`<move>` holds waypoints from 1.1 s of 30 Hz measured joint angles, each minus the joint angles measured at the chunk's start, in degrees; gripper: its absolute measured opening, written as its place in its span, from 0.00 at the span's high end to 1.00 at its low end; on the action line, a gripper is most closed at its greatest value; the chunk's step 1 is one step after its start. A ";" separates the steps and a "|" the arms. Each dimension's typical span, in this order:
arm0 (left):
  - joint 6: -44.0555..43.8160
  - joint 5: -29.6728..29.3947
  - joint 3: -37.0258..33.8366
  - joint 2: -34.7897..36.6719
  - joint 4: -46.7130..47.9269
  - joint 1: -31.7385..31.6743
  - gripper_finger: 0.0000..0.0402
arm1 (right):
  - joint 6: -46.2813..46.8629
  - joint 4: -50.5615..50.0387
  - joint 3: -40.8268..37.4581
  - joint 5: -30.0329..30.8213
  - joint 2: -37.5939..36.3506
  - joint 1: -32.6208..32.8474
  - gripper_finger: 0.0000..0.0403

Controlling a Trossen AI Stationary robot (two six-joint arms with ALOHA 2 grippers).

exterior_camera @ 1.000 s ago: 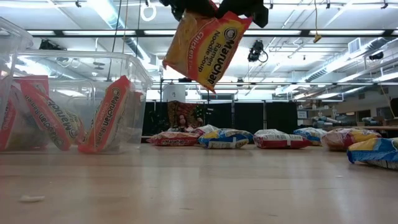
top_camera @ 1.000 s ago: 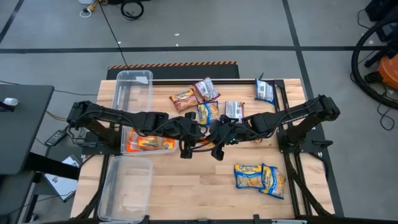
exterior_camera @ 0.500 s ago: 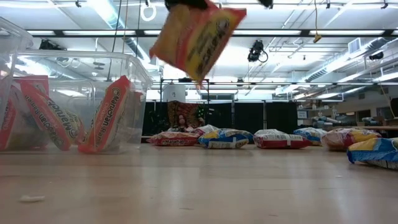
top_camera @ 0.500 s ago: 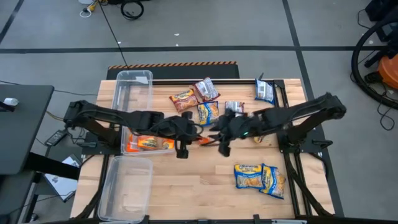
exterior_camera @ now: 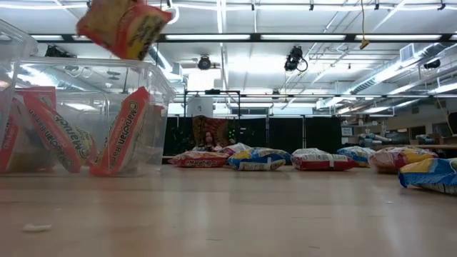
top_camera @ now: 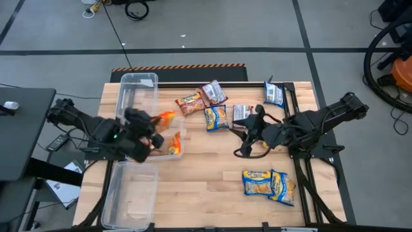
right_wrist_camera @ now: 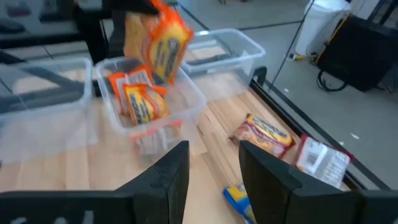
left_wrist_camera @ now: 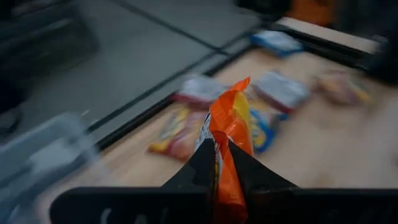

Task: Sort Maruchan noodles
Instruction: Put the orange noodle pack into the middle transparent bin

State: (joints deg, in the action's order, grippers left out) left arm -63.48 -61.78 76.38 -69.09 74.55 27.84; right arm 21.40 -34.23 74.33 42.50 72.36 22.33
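From above, the left gripper point(top_camera: 153, 122) holds an orange noodle packet point(top_camera: 165, 118) over the middle clear bin point(top_camera: 181, 136), one of three bins point(top_camera: 138, 87) lined along the left edge of the tabletop point(top_camera: 206, 180). The packet's long axis runs roughly across the tabletop, its free end pointing toward the centre. Orange packets point(top_camera: 172, 145) already lie in that middle bin. Loose packets on the wood number about seven: an orange one point(top_camera: 188, 103), a red-silver one point(top_camera: 213, 93), a blue-yellow one point(top_camera: 215, 117), a silver one point(top_camera: 242, 113), a blue one point(top_camera: 273, 95) at the back, and a blue-yellow pair point(top_camera: 269, 183) near the front right. The right gripper point(top_camera: 248, 138) hangs over the tabletop's middle right, carrying nothing.

At tabletop height, the held packet point(exterior_camera: 123, 27) hangs tilted above the bin's rim point(exterior_camera: 93, 64); three or so orange packets point(exterior_camera: 128, 132) stand on edge inside, though the count is hard to fix through the plastic.

The left wrist camera shows the fingers point(left_wrist_camera: 202, 165) pinched narrowly on the packet point(left_wrist_camera: 231, 134), seen edge-on.

The right wrist camera shows its own fingers point(right_wrist_camera: 168, 177) spread apart and empty, with the held packet point(right_wrist_camera: 163, 45) above the bin point(right_wrist_camera: 193, 99).
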 joint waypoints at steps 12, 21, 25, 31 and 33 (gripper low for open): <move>-30.41 -5.77 0.02 -11.47 14.90 -2.90 0.95 | 10.15 0.22 -3.74 -0.09 1.57 5.13 0.64; -52.78 2.71 -10.85 -15.10 15.35 0.01 0.95 | 16.32 0.25 -7.41 0.00 1.52 11.00 0.64; -62.41 1.89 -16.01 -14.81 14.13 0.93 0.95 | 16.59 0.38 -7.82 0.06 1.52 11.74 0.64; -62.02 1.47 -20.81 -14.92 1.58 -0.49 0.94 | 16.58 1.68 -7.85 0.35 1.50 11.73 0.64; -61.94 1.33 -21.59 -14.92 0.47 -1.03 0.94 | 16.55 2.09 -7.85 1.01 1.50 11.73 0.64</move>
State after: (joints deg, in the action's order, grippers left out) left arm -125.41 -60.45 54.79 -84.01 75.02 26.81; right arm 37.95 -32.14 66.48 43.50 73.87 34.06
